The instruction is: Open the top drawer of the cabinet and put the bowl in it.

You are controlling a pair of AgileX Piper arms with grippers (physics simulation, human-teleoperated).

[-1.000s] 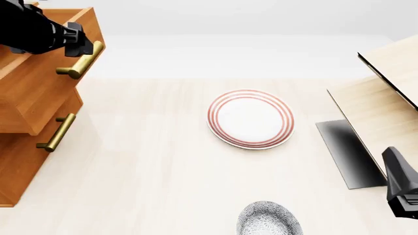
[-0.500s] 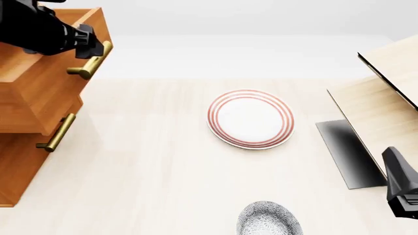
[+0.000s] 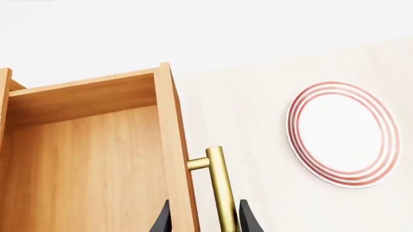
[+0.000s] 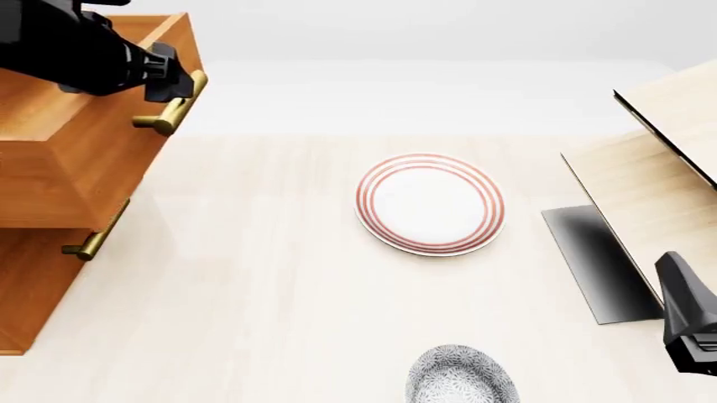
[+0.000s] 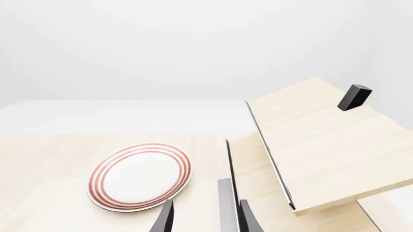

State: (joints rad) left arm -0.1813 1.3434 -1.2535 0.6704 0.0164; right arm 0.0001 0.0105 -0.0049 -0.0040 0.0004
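Observation:
The cabinet stands at the left edge of the front view. Its top drawer is pulled well out, and the left wrist view looks into the bare wooden inside of the drawer. My left gripper is open around the drawer's brass handle; the handle runs between the fingertips of that gripper. The speckled bowl sits at the table's near edge, partly cut off by the frame. My right gripper hangs at the lower right, away from the bowl, open and holding nothing.
A white plate with red rings lies mid-table, between cabinet and bowl. A pale wooden box with a raised lid stands at the right, with a dark grey patch beside it. The second drawer's handle sticks out below the open drawer.
The top drawer has slid further out of the cabinet, drawn by my left gripper on its handle. The right arm, bowl and plate have not moved.

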